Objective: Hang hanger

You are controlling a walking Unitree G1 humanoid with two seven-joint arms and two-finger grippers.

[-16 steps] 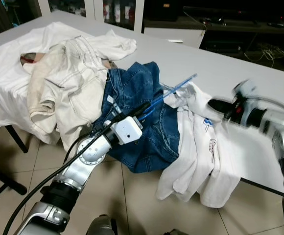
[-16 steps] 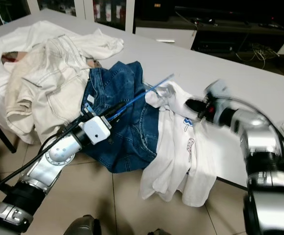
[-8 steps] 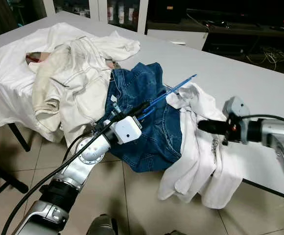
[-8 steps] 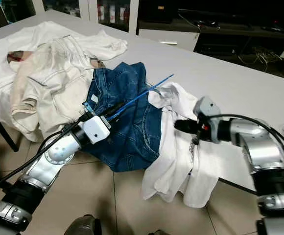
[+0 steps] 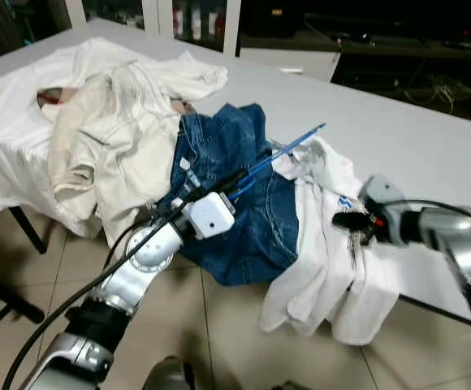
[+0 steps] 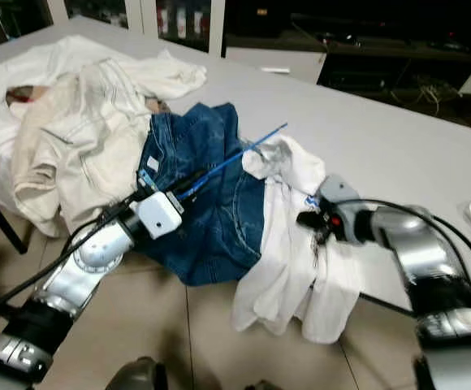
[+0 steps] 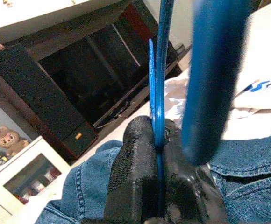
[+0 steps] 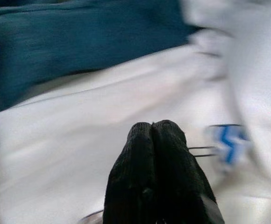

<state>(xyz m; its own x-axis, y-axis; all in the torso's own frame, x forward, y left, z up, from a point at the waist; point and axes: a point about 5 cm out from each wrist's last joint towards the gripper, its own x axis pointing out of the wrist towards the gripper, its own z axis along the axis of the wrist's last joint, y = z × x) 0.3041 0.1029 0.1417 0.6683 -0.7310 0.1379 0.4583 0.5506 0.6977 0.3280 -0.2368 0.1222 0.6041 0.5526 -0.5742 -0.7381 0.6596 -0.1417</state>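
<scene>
1. Hanger (image 5: 288, 151): blue, thin; likely light, stiff, slick. Lies over jeans (image 5: 235, 187), tip at 1 o'clock near white shirt (image 5: 333, 244).
2. Left claw (image 7: 158, 140): clamped on hanger's rod (best hold, judged: near the hook).
3. Right claw (image 8: 154, 133): fingers pressed together, empty, above shirt at counter (image 5: 398, 138) edge.

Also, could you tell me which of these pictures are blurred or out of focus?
Right wrist view: white shirt and jeans smeared, pincer sharp. Left wrist view: the near part of the blue hanger is out of focus. Eye views: mostly sharp, right arm slightly soft.
</scene>
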